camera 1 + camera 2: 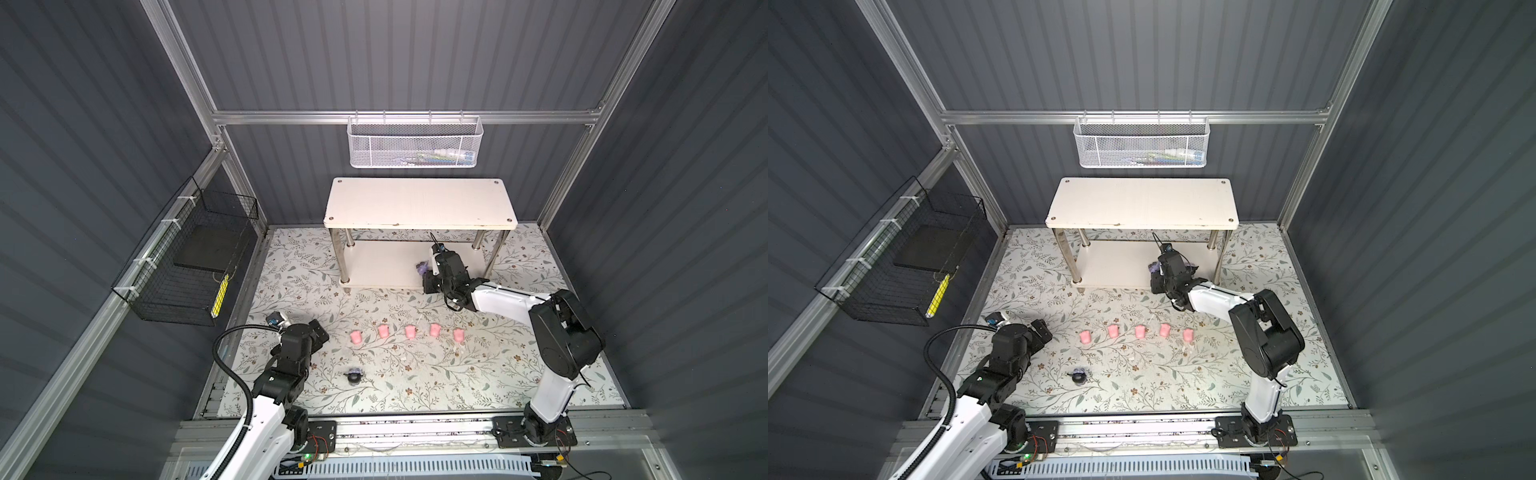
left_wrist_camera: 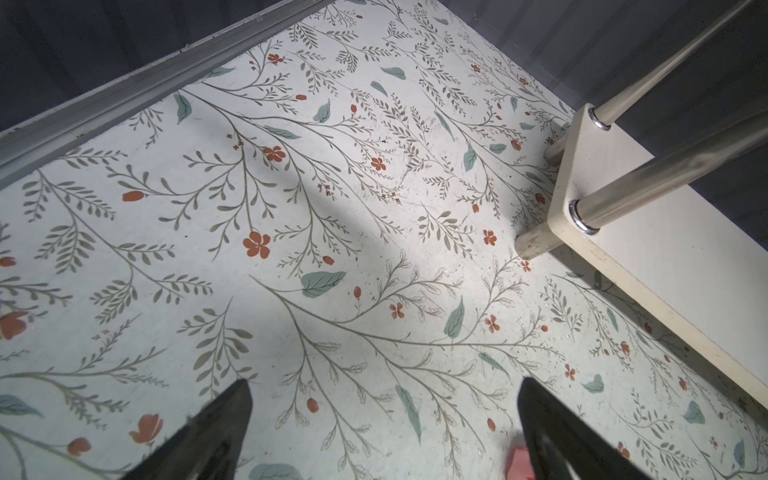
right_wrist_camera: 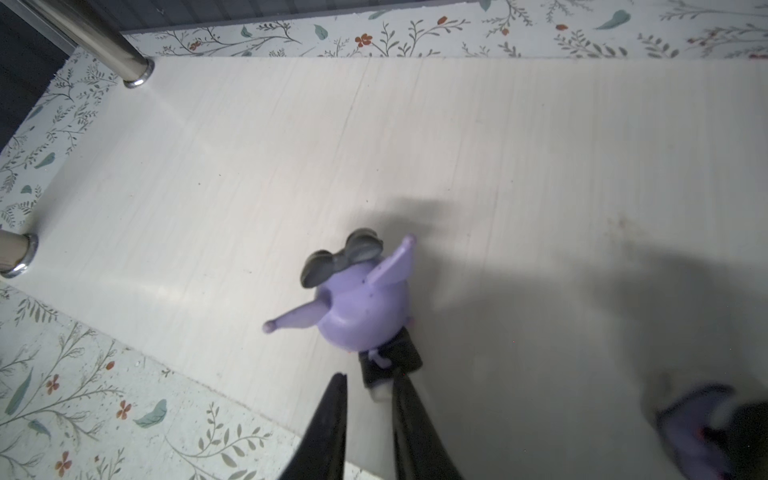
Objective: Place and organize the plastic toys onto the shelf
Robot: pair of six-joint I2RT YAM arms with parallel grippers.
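The white shelf (image 1: 419,203) stands at the back on metal legs. My right gripper (image 3: 368,376) reaches over its lower tier (image 3: 415,145), shut on the base of a lavender toy (image 3: 365,303) with black glasses, seen in a top view (image 1: 422,268). A second lavender toy (image 3: 698,432) lies blurred on that tier beside the gripper. A third one with a black head (image 1: 354,376) sits on the floor. Several pink toys (image 1: 410,331) stand in a row on the floor. My left gripper (image 1: 318,331) is open over the floor left of the row; a pink toy (image 2: 519,463) shows beside one finger.
A white mesh basket (image 1: 413,143) hangs on the back rail above the shelf. A black wire basket (image 1: 187,266) hangs on the left wall. The floor is a floral mat (image 1: 415,374) with a metal rail along its front edge.
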